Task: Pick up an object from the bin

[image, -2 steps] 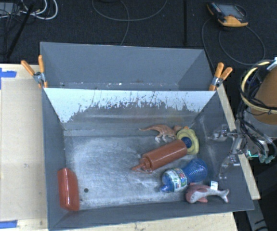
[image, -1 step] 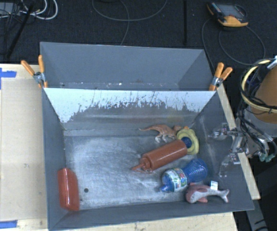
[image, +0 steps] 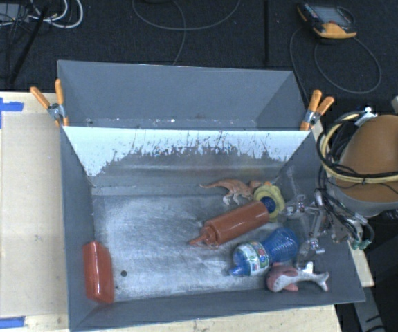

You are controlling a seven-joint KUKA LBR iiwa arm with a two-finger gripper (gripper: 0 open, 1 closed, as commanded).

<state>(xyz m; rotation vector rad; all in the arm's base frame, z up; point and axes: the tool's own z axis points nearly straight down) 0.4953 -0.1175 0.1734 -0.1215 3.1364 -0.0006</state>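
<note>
My gripper (image: 313,221) hangs at the bin's right wall, just right of a small cluster of things. Nearest to it lies a blue plastic bottle (image: 265,250) with a white and green label, on its side. Below the gripper, in the bin's front right corner, rests a pink and grey shark toy (image: 295,279). To the gripper's upper left sits a yellow-green ring (image: 270,200). The gripper holds none of them that I can see.
A reddish-brown squeeze bottle (image: 232,225) lies slantwise left of the blue bottle. A brown dinosaur figure (image: 234,187) stands behind it near the back slope. A red cylinder (image: 97,271) lies alone in the front left corner. The arm's orange cover and cables sit outside the right rim.
</note>
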